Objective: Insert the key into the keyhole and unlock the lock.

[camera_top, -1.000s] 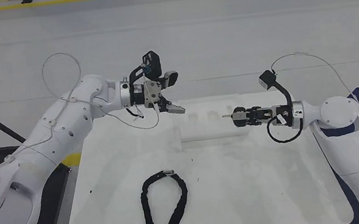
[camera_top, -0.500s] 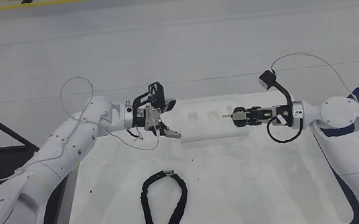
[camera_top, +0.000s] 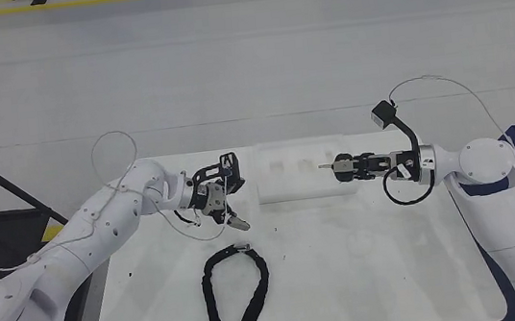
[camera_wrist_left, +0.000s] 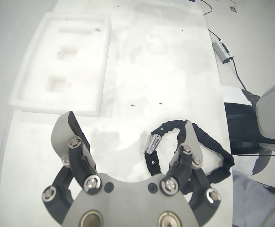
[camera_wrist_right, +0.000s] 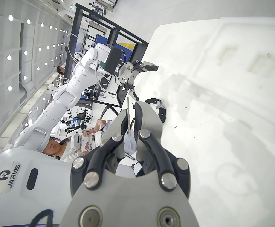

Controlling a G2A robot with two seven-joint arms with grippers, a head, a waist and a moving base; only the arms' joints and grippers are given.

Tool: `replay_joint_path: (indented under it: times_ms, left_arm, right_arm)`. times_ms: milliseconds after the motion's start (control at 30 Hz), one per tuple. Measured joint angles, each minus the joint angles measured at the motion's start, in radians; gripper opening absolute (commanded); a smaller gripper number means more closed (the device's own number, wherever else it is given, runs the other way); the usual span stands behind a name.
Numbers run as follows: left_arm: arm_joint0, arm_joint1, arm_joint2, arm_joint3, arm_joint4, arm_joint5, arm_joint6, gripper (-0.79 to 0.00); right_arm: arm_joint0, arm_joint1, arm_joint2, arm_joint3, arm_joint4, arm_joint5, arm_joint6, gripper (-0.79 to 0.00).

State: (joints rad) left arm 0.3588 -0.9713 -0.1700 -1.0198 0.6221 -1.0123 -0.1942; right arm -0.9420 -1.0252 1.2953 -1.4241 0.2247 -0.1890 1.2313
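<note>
Key (camera_wrist_right: 128, 107) is clenched in the right jaws above the counter's (camera_top: 368, 273) far right, well apart from the chain lock (camera_wrist_left: 152, 164) lying near left under the released left jaws, which I'd say must grasp its metal end next.

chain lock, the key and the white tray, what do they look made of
Lock sleeve: black woven fabric, matte and wrinkled, probably over a chain or cable inside. Lock cylinder: polished metal, mirror glints. Key: thin bare metal blade, dull grey. Tray: white foam, judging by its soft matte surface and cut pockets.
</note>
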Motion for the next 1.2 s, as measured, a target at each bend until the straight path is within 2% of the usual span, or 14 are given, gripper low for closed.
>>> replay_joint_path:
  times_ms: [167, 700, 800, 900, 1200]
  left_arm:
    - [0.005, 0.005, 0.000, -0.007, -0.058, 0.000, -0.117, 0.000]
    - [0.007, 0.005, -0.004, -0.007, -0.059, 0.006, -0.109, 0.000]
    - [0.026, 0.009, -0.028, -0.018, 0.001, 0.039, -0.050, 0.000]
    - [0.062, 0.022, -0.055, -0.006, 0.107, 0.030, 0.063, 0.000]
    - [0.206, 0.081, -0.109, 0.047, 0.490, 0.000, 0.549, 0.000]
  right_arm:
    - [0.000, 0.000, 0.000, 0.000, 0.000, 0.000, 0.000, -0.785]
    - [0.000, 0.000, 0.000, 0.000, 0.000, 0.000, 0.000, -0.785]
    - [0.000, 0.000, 0.000, 0.000, 0.000, 0.000, 0.000, -0.785]
    - [0.000, 0.000, 0.000, 0.000, 0.000, 0.000, 0.000, -0.785]
    - [0.000, 0.000, 0.000, 0.000, 0.000, 0.000, 0.000, -0.785]
